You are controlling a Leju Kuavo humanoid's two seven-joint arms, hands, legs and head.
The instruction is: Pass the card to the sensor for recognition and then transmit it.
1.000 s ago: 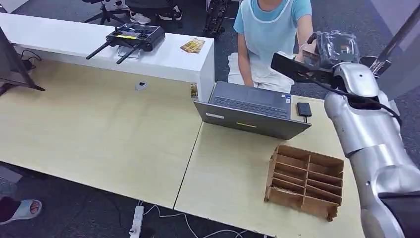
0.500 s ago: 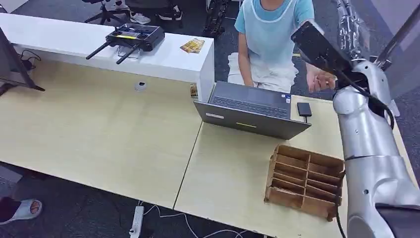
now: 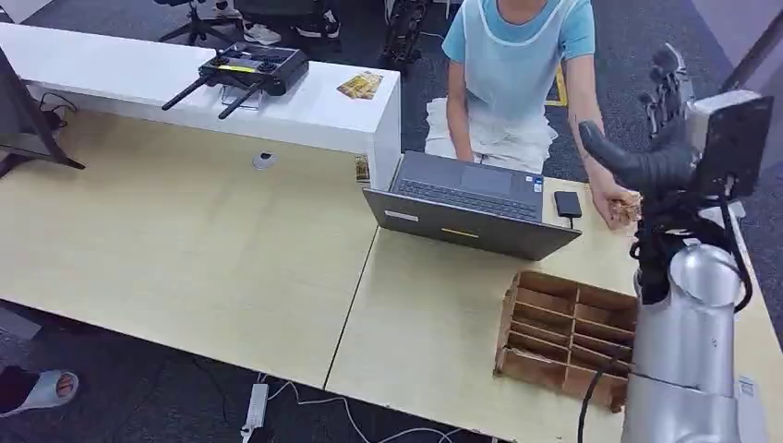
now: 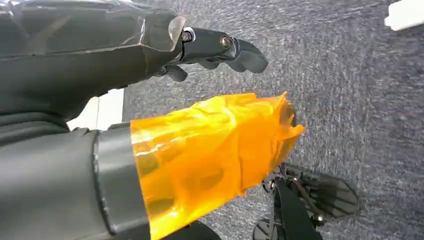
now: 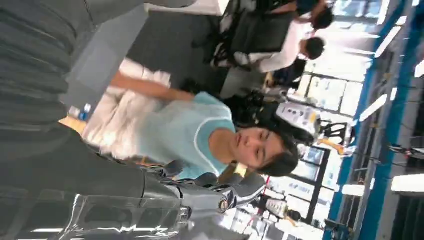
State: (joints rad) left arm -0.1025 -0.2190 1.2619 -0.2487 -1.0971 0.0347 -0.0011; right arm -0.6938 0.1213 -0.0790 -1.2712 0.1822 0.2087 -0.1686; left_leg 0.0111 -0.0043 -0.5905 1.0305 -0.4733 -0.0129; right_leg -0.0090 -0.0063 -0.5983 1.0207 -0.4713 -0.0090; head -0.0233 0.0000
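The card (image 3: 627, 209) sits in the person's hand (image 3: 611, 201), held low over the far right edge of the desk (image 3: 185, 240), just beside the small black sensor (image 3: 567, 204) that lies next to the laptop (image 3: 471, 205). It is a small tan thing, partly hidden by that hand's fingers and too blurred to read. The robot's right hand (image 3: 657, 129) is raised above and just to the right of it, apart from the card, not touching it.

That right arm (image 3: 688, 341) stands nearly upright from the lower right, bent at the wrist so the hand points up and away toward the person in the light blue shirt (image 3: 517, 55). The thick thumb juts out sideways toward the person's forearm, the darker fingers (image 5: 235, 190) reach out straight and spread, and nothing lies between them: the hand is loose and holds nothing.

The left hand (image 4: 200, 115) hangs over grey carpet, its thumb wrapped in orange tape, dark fingers stretched out apart from it, nothing in its grasp.

A brown cardboard divider box (image 3: 568, 334) stands on the desk just to the left of the right arm.
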